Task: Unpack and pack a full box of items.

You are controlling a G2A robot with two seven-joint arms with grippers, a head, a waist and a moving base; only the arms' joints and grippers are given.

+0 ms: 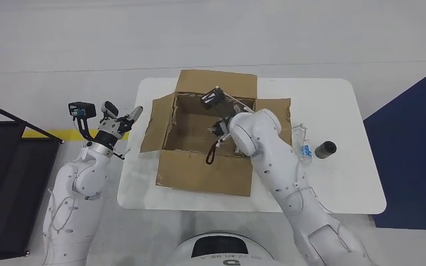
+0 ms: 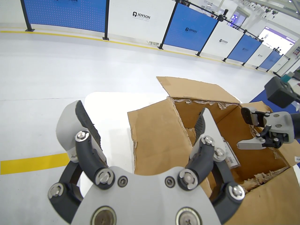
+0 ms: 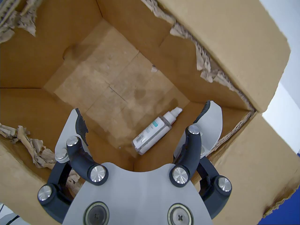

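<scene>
I count one cardboard box (image 1: 206,169) on the white table (image 1: 319,100), with all four of its flaps folded outward and their edges torn ragged. Inside it lies one item, a white spray bottle (image 3: 154,131). It is on its side on the box floor, close to a corner where two walls meet.

My right end effector (image 3: 143,113) hangs inside the box above that bottle with its fingers spread wide and nothing between them. It is apart from the bottle and not touching it. From above, my right arm crosses the box's right side and hides a good part of the interior.

Two more things lie on the table just right of the box. One is a dark cylinder (image 1: 325,149) standing upright. Next to it, nearer the box, is what seems to be a clear bottle (image 1: 305,147) with a blue mark (too small for me to be sure).

My left end effector (image 1: 124,112) is off to the left of the box, beyond the table's edge. It is also wide open and empty, and it faces the box's left flap (image 2: 154,141).
</scene>
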